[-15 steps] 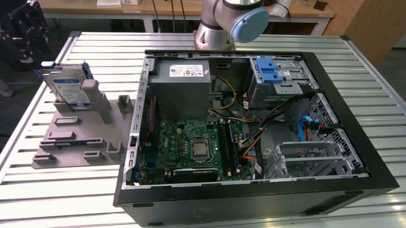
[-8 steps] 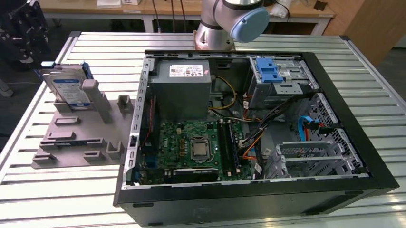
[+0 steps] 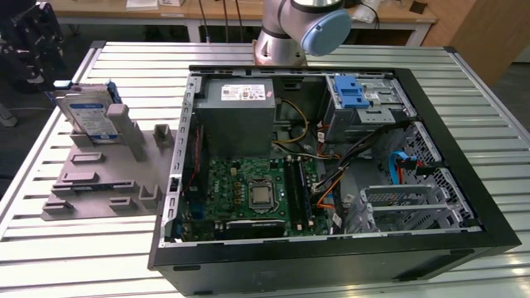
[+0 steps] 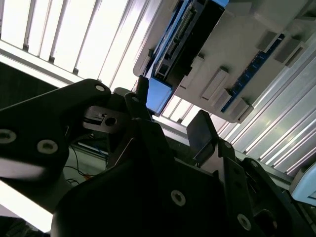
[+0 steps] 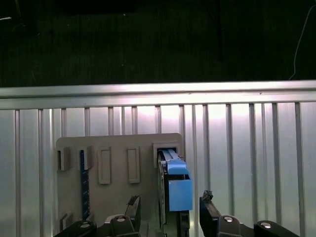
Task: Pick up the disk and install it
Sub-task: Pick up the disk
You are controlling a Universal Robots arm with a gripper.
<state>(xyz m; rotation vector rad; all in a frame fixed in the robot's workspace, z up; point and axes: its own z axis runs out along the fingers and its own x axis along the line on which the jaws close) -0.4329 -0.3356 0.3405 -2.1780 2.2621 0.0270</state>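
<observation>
Now, tool (image 5: 169, 198) wide astride disk (image 5: 178, 185) edge

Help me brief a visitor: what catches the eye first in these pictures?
The open computer case dominates the middle of the slatted table. At the exterior view's left the disk stands upright in a grey holder; in the first wrist view the open gripper brackets its blue frame.

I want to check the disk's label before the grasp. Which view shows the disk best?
The exterior view: the disk stands on edge in the grey holder, its blue-and-white label facing the camera. In the first wrist view it appears edge-on, blue frame foremost; in the second wrist view, its dark connector edge.
</observation>
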